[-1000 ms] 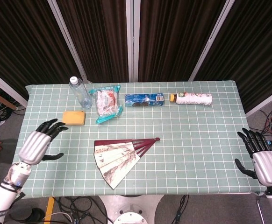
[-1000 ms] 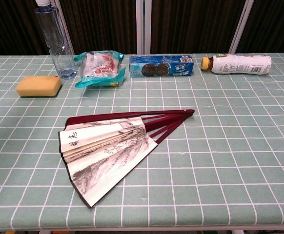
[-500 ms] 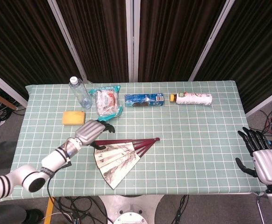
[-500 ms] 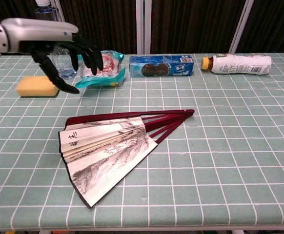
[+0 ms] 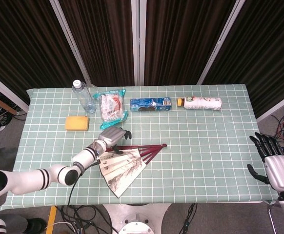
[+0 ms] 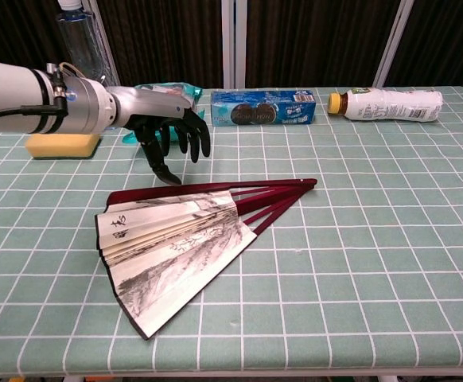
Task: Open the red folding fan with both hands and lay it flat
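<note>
On green-checked tablecloth (image 5: 205, 146), mid-front, lies the red folding fan w/ painted paper leaf (image 5: 125, 163), roughly half spread, flat, ribs meeting at pivot to its right. Left hand (image 6: 168, 123) hovers just behind fan's upper red guard stick, fingers apart & pointing down, holding nothing, not touching. Right hand (image 5: 273, 163) well right of fan, off table edge, spread, empty. Behind fan: clear plastic bottle (image 5: 83, 96), teal snack bag (image 5: 111, 108), blue biscuit pack (image 5: 151, 103), white lying bottle (image 5: 203, 103), yellow sponge (image 5: 77, 123). Risk: one-handed push on guard could slide whole fan instead of spreading it, since pivot end is unpinned; fingertips may also crease paper.
</note>
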Controlling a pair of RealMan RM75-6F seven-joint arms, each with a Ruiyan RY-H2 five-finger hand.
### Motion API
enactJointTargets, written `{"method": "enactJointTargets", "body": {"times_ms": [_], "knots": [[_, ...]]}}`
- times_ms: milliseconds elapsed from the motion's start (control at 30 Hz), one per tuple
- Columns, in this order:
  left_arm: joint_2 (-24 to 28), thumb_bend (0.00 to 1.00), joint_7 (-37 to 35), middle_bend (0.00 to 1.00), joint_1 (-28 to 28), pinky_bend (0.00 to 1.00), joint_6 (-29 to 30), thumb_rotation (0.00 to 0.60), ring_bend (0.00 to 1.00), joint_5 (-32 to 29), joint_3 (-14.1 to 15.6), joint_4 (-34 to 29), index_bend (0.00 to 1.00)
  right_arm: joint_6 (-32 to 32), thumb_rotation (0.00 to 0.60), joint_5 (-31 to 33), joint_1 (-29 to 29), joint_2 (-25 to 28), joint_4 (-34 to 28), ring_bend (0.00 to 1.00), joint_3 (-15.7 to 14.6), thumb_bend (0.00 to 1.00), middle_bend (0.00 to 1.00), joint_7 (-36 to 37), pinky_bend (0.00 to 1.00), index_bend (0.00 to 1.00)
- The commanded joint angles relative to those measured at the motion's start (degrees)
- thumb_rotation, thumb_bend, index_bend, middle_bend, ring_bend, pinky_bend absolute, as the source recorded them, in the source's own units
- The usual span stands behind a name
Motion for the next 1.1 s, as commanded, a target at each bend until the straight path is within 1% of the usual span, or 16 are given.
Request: {"method": "enactJointTargets", "body": {"times_ms": [33,267,367,433,600,767,1033,1100], "knots": [[-2.58,0.21,2.56,0.32,-3.85,0.40,-0.59,0.600,0.29,-6.74,2.32,2.95,0.30,0.02,0.600,0.21,-0.11,-0.01,0.14,0.00,-0.03,0.27,0.00,0.11,0.00,0.00],[-4.95,0.22,6.20,0.33,-7.08,0.42,1.74,0.600,0.32,-11.94,5.81,5.09,0.30,-0.23,0.600,0.98,-0.29,0.27,0.26,0.00,-0.03,0.27,0.00,0.26,0.00,0.00],[-5.85,0.23,7.52,0.33,-7.96,0.42,2.94,0.600,0.32,-13.55,6.66,5.15,0.30,-0.28,0.600,1.26,-0.43,0.24,0.35,0.00,-0.07,0.27,0.00,0.42,0.00,0.00],[-6.14,0.23,7.80,0.34,-8.35,0.43,3.19,0.600,0.33,-14.40,6.85,5.00,0.31,-0.34,0.600,1.45,-0.53,0.22,0.48,0.00,-0.13,0.27,0.00,0.53,0.00,0.00],[-6.82,0.25,7.96,0.39,-8.74,0.46,4.01,0.600,0.38,-14.70,6.87,4.58,0.35,-0.55,0.600,1.96,-0.62,0.22,0.61,0.00,-0.08,0.27,0.00,0.58,0.00,0.00],[-7.49,0.25,8.36,0.39,-8.94,0.46,4.85,0.600,0.39,-14.42,7.04,4.40,0.35,-0.80,0.600,2.23,-0.68,0.22,0.60,0.00,-0.14,0.27,0.00,0.44,0.00,0.00],[-8.83,0.25,9.67,0.39,-9.36,0.46,5.28,0.600,0.39,-14.95,7.67,6.40,0.35,-1.02,0.600,2.81,-0.82,0.30,0.62,0.00,-0.06,0.27,0.00,0.54,0.00,0.00],[-9.02,0.25,9.58,0.41,-9.32,0.47,5.05,0.600,0.40,-14.89,7.63,6.59,0.37,-0.99,0.600,2.92,-0.86,0.25,0.65,0.00,-0.01,0.27,0.00,0.57,0.00,0.00]]}}
